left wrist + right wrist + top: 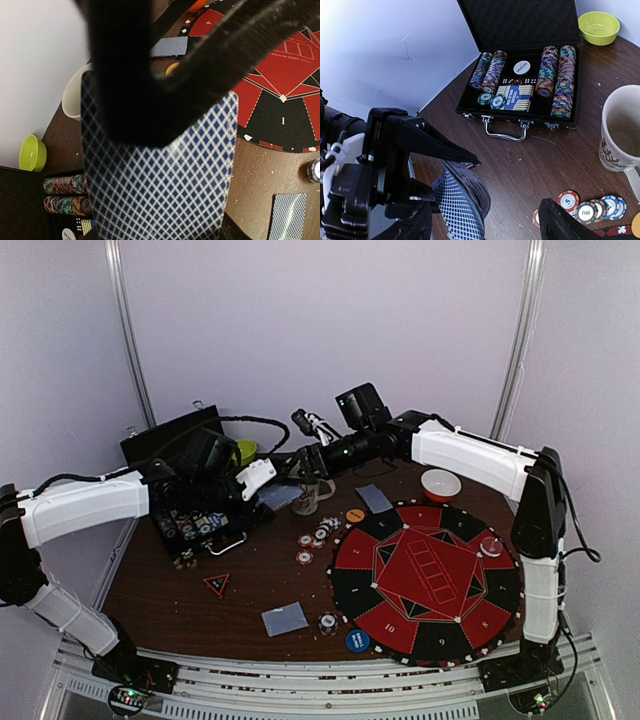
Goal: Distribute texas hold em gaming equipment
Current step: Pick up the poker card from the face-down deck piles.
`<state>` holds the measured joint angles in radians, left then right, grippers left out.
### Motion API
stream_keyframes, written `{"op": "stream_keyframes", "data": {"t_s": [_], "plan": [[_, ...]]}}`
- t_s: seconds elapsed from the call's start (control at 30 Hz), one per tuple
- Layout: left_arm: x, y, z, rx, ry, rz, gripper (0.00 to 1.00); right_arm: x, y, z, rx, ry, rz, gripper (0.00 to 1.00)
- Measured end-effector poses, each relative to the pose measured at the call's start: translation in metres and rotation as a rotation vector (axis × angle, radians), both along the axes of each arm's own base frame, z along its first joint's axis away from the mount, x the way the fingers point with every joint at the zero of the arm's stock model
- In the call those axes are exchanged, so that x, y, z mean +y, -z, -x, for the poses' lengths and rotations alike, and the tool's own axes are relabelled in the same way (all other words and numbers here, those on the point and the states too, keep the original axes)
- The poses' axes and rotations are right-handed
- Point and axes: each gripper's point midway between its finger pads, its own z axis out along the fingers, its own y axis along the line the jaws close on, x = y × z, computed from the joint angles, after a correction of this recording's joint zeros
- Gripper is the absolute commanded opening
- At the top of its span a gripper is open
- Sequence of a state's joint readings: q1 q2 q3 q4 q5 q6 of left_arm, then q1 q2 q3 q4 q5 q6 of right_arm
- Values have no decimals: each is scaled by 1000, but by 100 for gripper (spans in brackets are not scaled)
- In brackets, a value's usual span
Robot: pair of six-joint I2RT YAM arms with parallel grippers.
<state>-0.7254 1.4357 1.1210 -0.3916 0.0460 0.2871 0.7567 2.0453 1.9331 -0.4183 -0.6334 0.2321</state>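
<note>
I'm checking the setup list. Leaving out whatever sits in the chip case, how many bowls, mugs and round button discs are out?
Bowls: 2, the green bowl and the red-rimmed bowl
Mugs: 1, the white mug
Button discs: 3, the orange disc, the blue disc and the clear disc
Total: 6

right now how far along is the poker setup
Done: two card piles lie by the mat, plus loose chips, a blue button and an orange button. In hand: the left gripper clamps the deck; the right gripper, open, hovers beside it. Left: stacked chips sit in the case.
</note>
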Motion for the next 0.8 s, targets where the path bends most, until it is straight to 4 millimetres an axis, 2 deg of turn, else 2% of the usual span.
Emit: {"op": "stream_keyframes", "data": {"t_s": [0.17,0.37,0.57,0.8], "plan": [[0,0,0,0,0,0,53,8,3,0,-1,-15,26,64],[0,0,0,0,1,1,53,0,20,0,-3,4,105,35],[0,1,1,3,0,-3,53,-2,21,-1,-24,15,126,25],[1,1,0,3,-1,-3,53,-9,15,-2,-51,37,149,19]]}}
